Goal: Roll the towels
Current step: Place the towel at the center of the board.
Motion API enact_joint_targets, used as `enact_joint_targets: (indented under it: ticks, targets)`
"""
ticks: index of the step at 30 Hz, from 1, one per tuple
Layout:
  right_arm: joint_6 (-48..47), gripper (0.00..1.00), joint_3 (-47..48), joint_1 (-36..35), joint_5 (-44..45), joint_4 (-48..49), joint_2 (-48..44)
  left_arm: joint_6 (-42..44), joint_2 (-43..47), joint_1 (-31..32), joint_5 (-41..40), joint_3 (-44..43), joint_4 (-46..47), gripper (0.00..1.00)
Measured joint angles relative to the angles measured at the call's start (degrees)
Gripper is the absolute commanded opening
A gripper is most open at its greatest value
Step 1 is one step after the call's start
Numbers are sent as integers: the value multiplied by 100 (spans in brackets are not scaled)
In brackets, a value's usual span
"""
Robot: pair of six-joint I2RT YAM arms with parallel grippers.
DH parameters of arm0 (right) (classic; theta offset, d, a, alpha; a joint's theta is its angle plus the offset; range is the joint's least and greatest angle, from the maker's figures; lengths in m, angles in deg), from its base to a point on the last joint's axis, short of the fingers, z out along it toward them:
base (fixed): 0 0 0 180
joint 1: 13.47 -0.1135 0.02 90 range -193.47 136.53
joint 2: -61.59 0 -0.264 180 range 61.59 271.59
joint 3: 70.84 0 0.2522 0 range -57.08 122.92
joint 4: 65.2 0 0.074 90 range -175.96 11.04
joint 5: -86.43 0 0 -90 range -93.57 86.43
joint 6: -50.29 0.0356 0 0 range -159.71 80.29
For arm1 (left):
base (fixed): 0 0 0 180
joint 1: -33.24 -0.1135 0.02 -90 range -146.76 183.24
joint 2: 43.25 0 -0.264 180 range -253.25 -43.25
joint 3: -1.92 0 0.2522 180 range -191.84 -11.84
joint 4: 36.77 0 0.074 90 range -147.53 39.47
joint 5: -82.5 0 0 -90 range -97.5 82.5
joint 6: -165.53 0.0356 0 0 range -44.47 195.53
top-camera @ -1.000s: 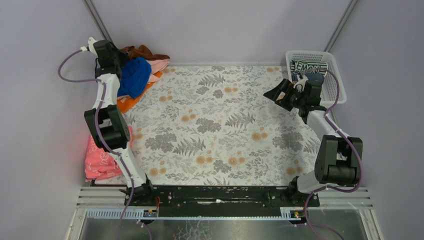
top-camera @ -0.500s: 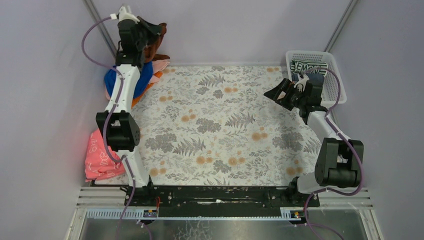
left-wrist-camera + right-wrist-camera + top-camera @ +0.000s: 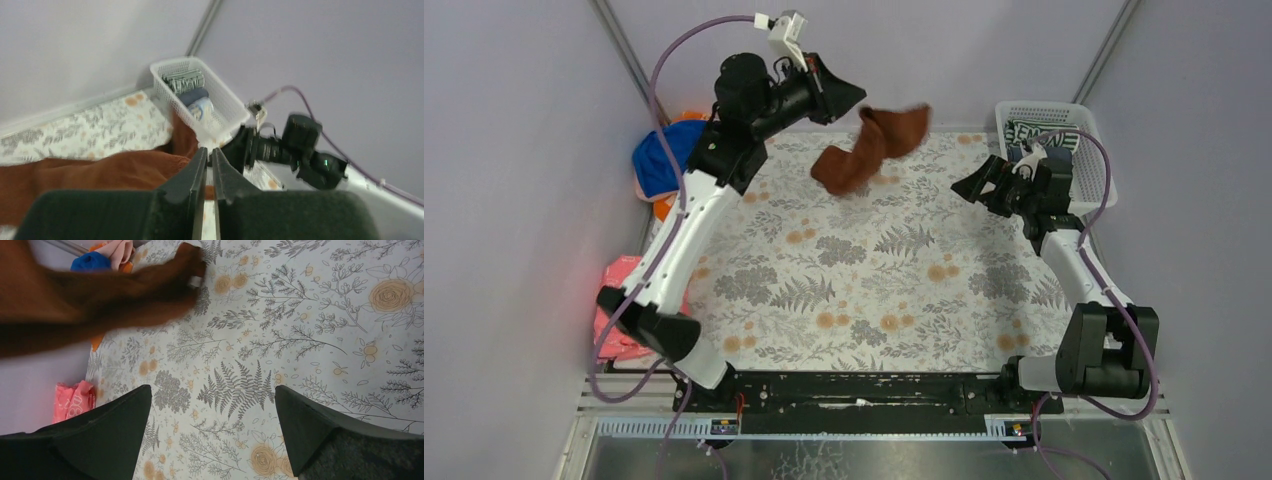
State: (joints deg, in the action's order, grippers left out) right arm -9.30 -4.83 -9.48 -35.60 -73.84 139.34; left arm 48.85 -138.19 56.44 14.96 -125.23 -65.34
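A brown towel [image 3: 864,150] hangs stretched in the air over the far middle of the floral mat [image 3: 874,270]. It sits just beyond and below my left gripper [image 3: 854,97], which is raised high. In the left wrist view the jaws [image 3: 209,150] are pressed almost together with nothing seen between them, and the brown towel [image 3: 100,172] lies to their left and behind. My right gripper [image 3: 969,190] is wide open and empty near the basket, above the mat. Its view [image 3: 212,395] shows the blurred brown towel [image 3: 90,290] at the upper left.
A white basket [image 3: 1089,160] at the back right holds rolled towels [image 3: 1041,133]; it also shows in the left wrist view [image 3: 172,102]. A blue towel [image 3: 659,160] tops a pile at the back left. A pink towel [image 3: 619,310] lies at the mat's left edge.
My left arm has swung from the back-left pile up and to the right, carrying the brown towel out over the mat. The right arm has barely moved.
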Motion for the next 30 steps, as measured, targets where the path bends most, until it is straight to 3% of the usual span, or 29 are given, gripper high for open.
enact_joint_targets:
  ticks: [5, 10, 13, 21, 30]
  targets:
    - [-173, 100, 0, -173, 155, -184, -192, 352, 1364, 151, -74, 1580, -232, 31]
    - [-385, 100, 0, -426, 367, -450, -216, 627, 2470, 151, -1235, 3377, -798, 48]
    - [-514, 99, 0, -601, 516, -662, -219, 568, 2699, 149, -1858, 4236, -1204, 55]
    - [-710, 94, 0, -802, 1062, -1325, -197, -17, 2162, 317, -1690, 5381, -1338, 67]
    - [-841, 84, -26, -986, 1665, -1849, 345, -291, 415, 1967, -1596, 5115, -907, 72]
